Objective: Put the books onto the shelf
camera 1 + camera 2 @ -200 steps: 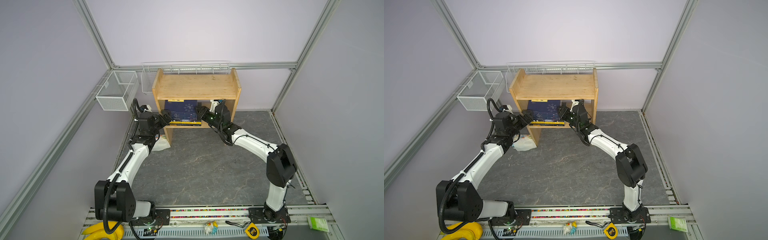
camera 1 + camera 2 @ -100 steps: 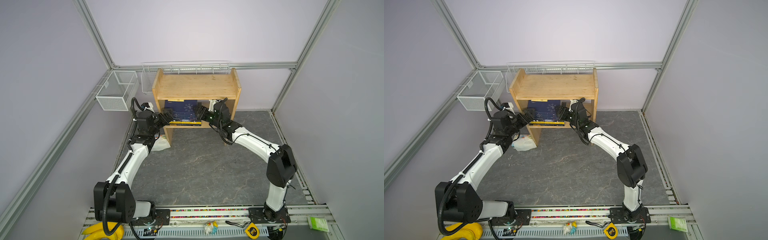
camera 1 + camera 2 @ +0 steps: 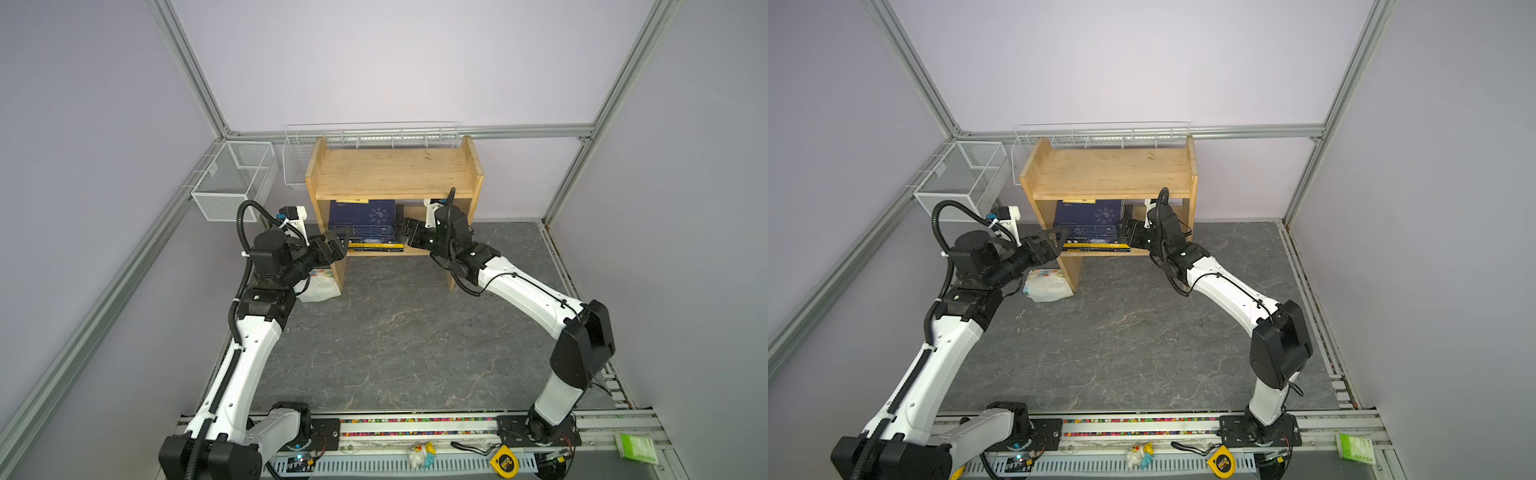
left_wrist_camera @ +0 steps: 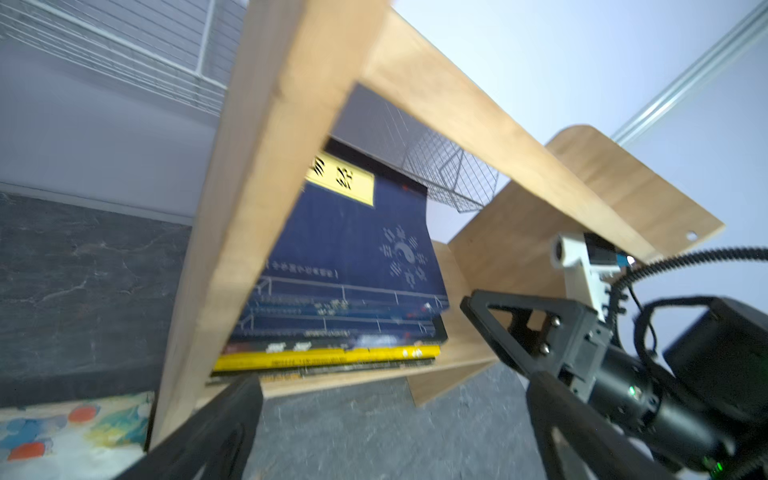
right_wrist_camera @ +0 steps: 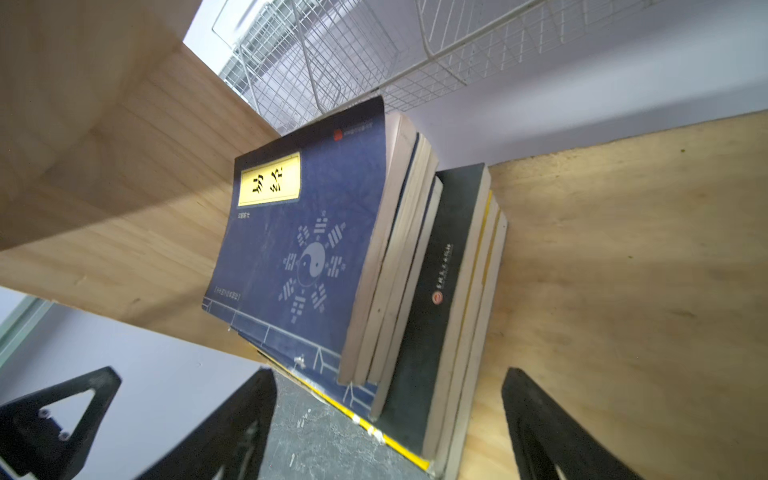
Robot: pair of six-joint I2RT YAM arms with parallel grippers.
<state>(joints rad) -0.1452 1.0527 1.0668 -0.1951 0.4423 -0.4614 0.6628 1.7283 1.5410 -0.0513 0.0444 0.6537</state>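
The flat stack of thin navy, yellow and black paperback books lies on the lower board of the pale wooden shelf, toward its left front corner, flanked by the empty, wide-open left gripper and right gripper, seemingly for squaring.

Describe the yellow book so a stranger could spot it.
Find the wooden shelf at the back wall; its lower board holds a flat stack of books. The yellow book lies near the bottom, the only bright yellow spine, between black ones.
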